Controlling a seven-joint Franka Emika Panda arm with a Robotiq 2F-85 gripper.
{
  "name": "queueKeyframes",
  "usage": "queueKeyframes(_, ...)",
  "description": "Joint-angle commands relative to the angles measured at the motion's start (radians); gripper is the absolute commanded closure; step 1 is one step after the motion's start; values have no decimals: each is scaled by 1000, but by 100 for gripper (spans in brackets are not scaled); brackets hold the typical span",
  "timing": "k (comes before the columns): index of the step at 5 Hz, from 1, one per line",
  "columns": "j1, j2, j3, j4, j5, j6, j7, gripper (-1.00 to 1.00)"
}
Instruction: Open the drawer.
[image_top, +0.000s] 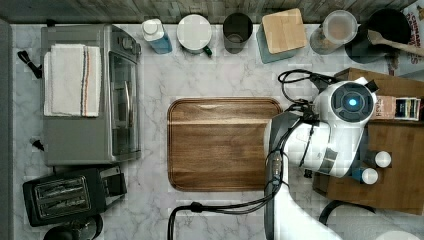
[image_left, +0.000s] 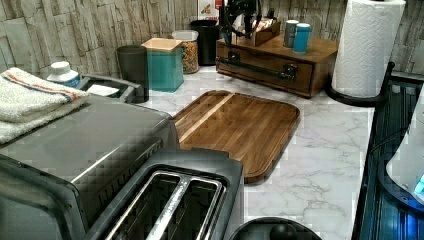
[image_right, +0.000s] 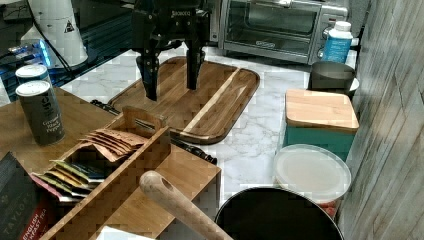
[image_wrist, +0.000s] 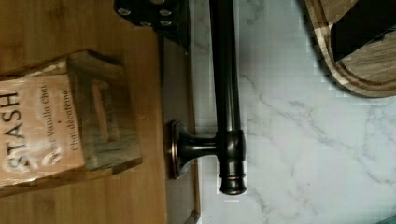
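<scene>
Layout, top view. The cutting board (image_top: 224, 144) lies at the middle of the desk (image_top: 200, 80). The toaster oven (image_top: 90, 95) stands at the desk's left edge in the top view, a folded towel (image_top: 72, 80) on it, and the toaster (image_top: 67, 195) sits at the near left corner. Jars and canisters line the back edge. The cabinet holding the drawer (image_left: 262, 67) occupies the right side in the top view, with the tea box (image_right: 107, 165) on it. The pincer (image_right: 170, 75) hangs above the bar handle (image_wrist: 226, 93), between cabinet and cutting board.
</scene>
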Motion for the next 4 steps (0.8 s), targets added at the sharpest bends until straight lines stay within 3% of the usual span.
queueKeyframes(1,5,10,-18,-62,-80,73,-3,-100)
queueKeyframes(4,-4,62,-25,-93,-89,123,56,-100)
